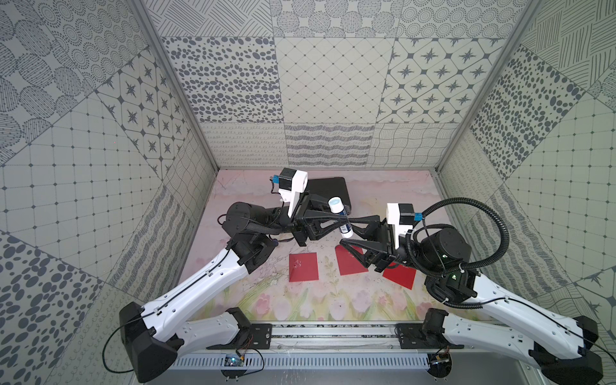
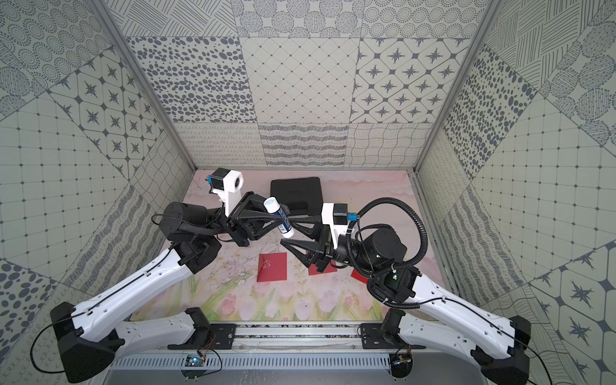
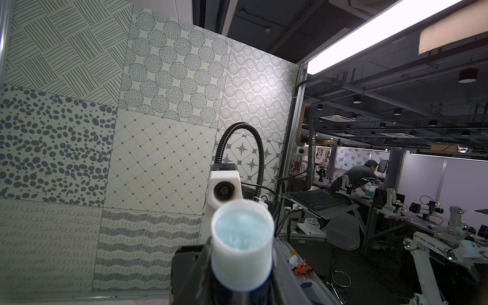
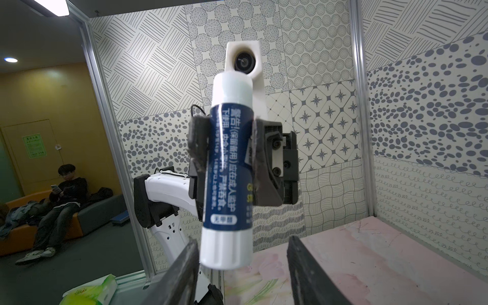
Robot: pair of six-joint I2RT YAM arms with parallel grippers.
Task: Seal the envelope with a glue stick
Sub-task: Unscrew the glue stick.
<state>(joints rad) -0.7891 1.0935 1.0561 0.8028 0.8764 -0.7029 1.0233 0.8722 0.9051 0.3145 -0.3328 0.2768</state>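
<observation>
The glue stick (image 1: 336, 205) (image 2: 271, 204) is held up above the table, tilted, with my left gripper (image 1: 341, 220) (image 3: 241, 290) shut on its dark blue label. It has no cap, and pale blue glue (image 3: 241, 232) shows at the upper end. My right gripper (image 1: 348, 235) (image 4: 243, 240) is open, its jaws on either side of the stick's white lower end (image 4: 225, 250). One finger (image 4: 190, 253) is close beside that end and the other stands well off it. Three red envelopes (image 1: 302, 266) (image 1: 348, 265) (image 1: 401, 276) lie flat on the table below.
A black flat case (image 1: 328, 190) (image 2: 296, 193) lies at the back of the table behind the grippers. Patterned walls enclose the cell on three sides. The right arm's corrugated black cable (image 1: 493, 216) loops out to the right.
</observation>
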